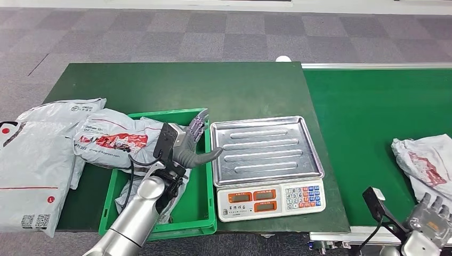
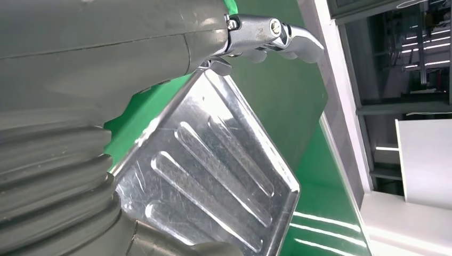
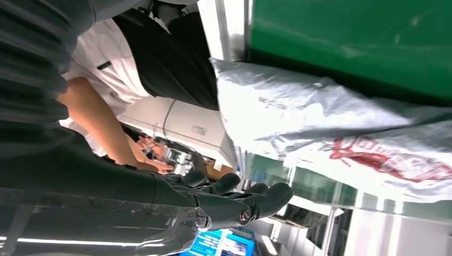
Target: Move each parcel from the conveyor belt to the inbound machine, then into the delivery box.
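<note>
The left hand (image 1: 186, 144) hovers over the green delivery box (image 1: 200, 213), between the grey parcel (image 1: 114, 140) lying across the box's far-left corner and the scale (image 1: 266, 165). Its fingers are spread and it holds nothing; the thumb points toward the steel weighing tray (image 2: 213, 176), just beside its edge. The right hand (image 1: 429, 221) is low at the near edge of the conveyor belt (image 1: 368, 122), fingers apart and empty, near a second grey parcel with red print (image 1: 426, 162) that lies on the belt. Two more grey bags (image 1: 37, 154) lie on the table left of the box.
</note>
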